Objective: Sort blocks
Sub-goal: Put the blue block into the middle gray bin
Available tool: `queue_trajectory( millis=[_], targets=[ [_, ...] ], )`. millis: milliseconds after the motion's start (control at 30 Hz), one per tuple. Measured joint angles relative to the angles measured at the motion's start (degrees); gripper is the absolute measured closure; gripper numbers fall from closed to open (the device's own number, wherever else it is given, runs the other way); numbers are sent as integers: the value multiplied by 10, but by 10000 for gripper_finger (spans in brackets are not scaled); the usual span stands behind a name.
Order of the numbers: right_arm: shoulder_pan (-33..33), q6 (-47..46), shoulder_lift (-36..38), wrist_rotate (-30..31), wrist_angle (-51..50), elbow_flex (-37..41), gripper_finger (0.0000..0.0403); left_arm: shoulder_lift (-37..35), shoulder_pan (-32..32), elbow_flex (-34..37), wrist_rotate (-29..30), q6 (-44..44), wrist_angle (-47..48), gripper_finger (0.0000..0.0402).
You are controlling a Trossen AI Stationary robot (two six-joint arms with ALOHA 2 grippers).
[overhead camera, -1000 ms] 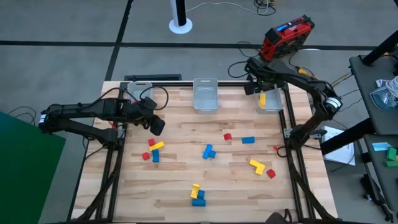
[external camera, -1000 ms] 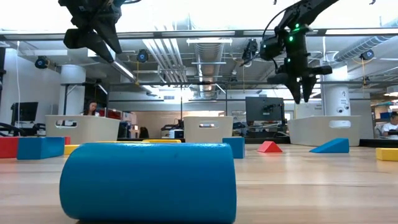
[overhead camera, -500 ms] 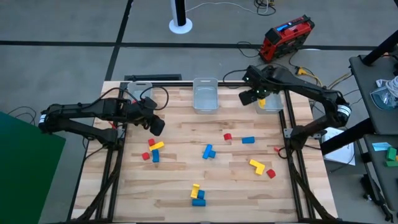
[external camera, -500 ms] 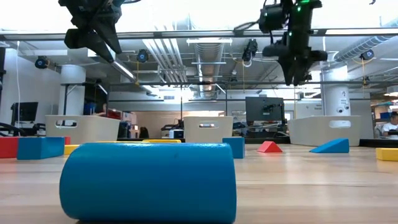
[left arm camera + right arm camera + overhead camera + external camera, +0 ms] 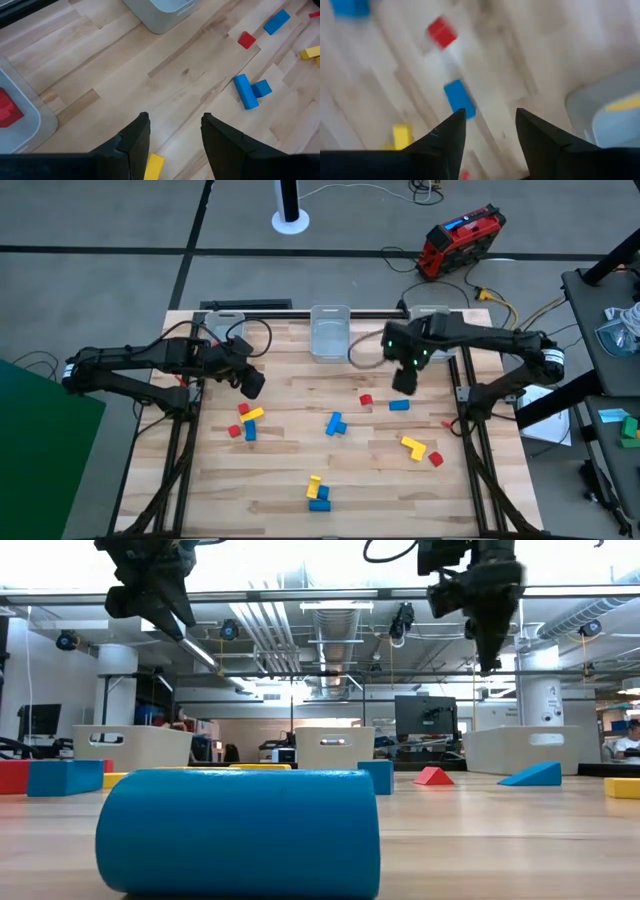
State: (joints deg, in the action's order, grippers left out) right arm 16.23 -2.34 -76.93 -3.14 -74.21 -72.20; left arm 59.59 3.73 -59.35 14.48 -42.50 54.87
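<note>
Red, blue and yellow blocks lie scattered on the wooden table (image 5: 300, 460). My right gripper (image 5: 403, 383) (image 5: 490, 112) hovers open, fingers pointing down, above a blue block (image 5: 399, 405) (image 5: 459, 98) and beside a red block (image 5: 366, 399) (image 5: 441, 32). My left gripper (image 5: 254, 385) (image 5: 175, 117) hangs open above the table's left side. It is just beyond a cluster of red, yellow and blue blocks (image 5: 247, 420). A yellow block (image 5: 625, 102) lies in the right bin, a red one (image 5: 7, 107) in the left bin.
Three grey bins stand along the far edge: left (image 5: 220, 328), middle (image 5: 330, 332), right (image 5: 440, 345). Other blocks: a blue L (image 5: 334, 423), a yellow L (image 5: 412, 446), a red one (image 5: 436, 459), and a yellow-blue pair (image 5: 317, 492) near the front. A blue block (image 5: 238, 833) fills the low view's foreground.
My right gripper has swung away from the right bin toward the table's left and near edges. It now hangs over the blue block in the table's right half, fingers pointing down. My left gripper has kept still.
</note>
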Motion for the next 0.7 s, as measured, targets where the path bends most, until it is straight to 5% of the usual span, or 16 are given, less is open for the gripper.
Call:
queue_trajectory(
  millis=[167,367,700],
  targets=[
    [-66,87,1,-18,4,40,190,0,0,0,0,0,0,247],
    [-105,87,1,-20,73,118,157,0,0,0,0,0,0,247],
    [-111,49,-1,-8,175,235,158,0,0,0,13,0,0,247]
  ],
)
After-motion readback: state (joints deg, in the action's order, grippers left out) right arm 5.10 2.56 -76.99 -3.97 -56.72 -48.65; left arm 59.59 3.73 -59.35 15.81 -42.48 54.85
